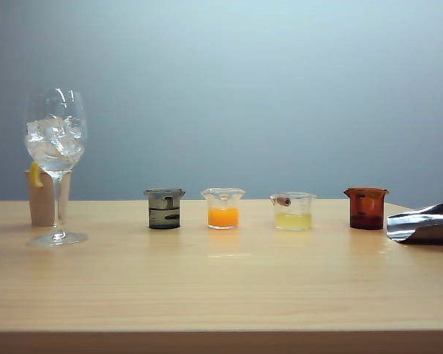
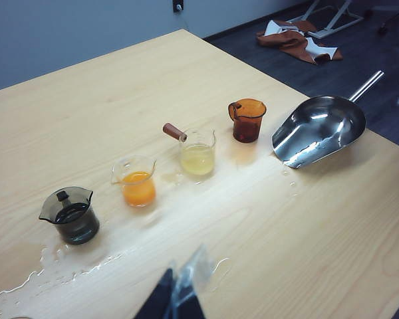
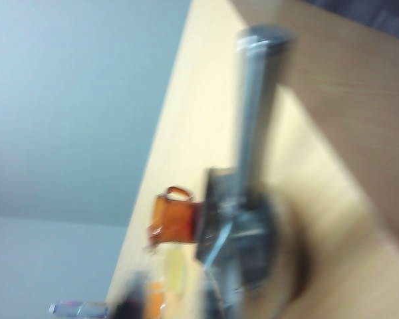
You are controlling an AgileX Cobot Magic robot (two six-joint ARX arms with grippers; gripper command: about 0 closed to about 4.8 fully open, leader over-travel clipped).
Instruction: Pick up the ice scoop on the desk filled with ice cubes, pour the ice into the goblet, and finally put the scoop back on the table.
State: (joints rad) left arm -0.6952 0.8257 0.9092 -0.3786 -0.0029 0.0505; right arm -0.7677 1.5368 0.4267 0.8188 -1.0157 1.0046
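Scoop lies on the desk at its right end, bowl empty, handle past the edge, just beside the amber beaker. Ice is in the goblet at the far left, well apart from the scoop. Left hand hangs over the wet desk near the dark beaker, holding nothing; clenched. Right hand partly visible; its camera looks down the scoop handle, blurred. No readable writing or labels.

Left gripper aloft (right gripper partly seen)
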